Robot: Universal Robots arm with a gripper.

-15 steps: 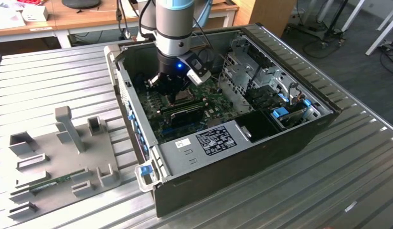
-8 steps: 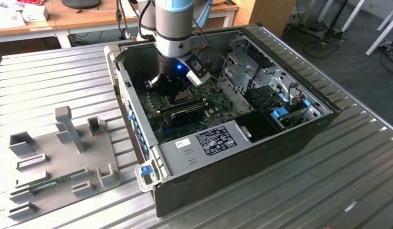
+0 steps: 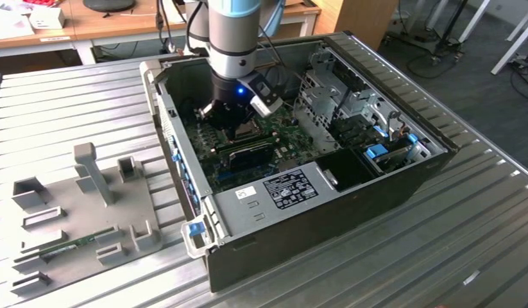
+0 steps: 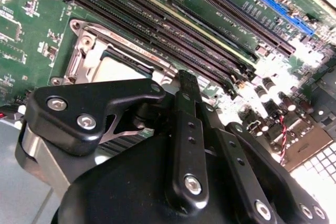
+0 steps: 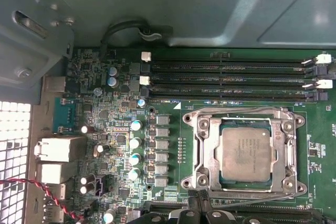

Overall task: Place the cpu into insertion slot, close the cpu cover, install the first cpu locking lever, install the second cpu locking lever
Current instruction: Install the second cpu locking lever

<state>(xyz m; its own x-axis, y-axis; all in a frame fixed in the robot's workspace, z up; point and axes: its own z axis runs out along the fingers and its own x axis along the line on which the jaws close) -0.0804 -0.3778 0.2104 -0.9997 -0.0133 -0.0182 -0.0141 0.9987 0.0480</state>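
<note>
The cpu (image 5: pixel 247 153), a flat grey-brown square, lies in the insertion slot (image 5: pixel 295 188) on the green board. The silver cpu cover (image 5: pixel 202 150) lies flat around it, and the chip shows through its window. Thin wire levers run along two opposite edges of the frame (image 5: pixel 236 109) (image 5: pixel 247 196). My gripper (image 5: pixel 197 212) stands at the socket's edge beside one lever, shut, with nothing seen between its fingers. In the second wrist view the black gripper (image 4: pixel 185 77) points at the cover (image 4: pixel 86 51) and the pale cpu (image 4: pixel 118 69). In the exterior view the gripper (image 3: pixel 233 125) hangs inside the case, just over the socket.
The open computer case (image 3: pixel 401 186) walls in the motherboard (image 3: pixel 281 138). Long black memory slots (image 5: pixel 231 80) run beside the socket, and a row of capacitors (image 5: pixel 135 142) stands on its other side. A grey fixture plate (image 3: pixel 76 212) with holders lies at the exterior view's left.
</note>
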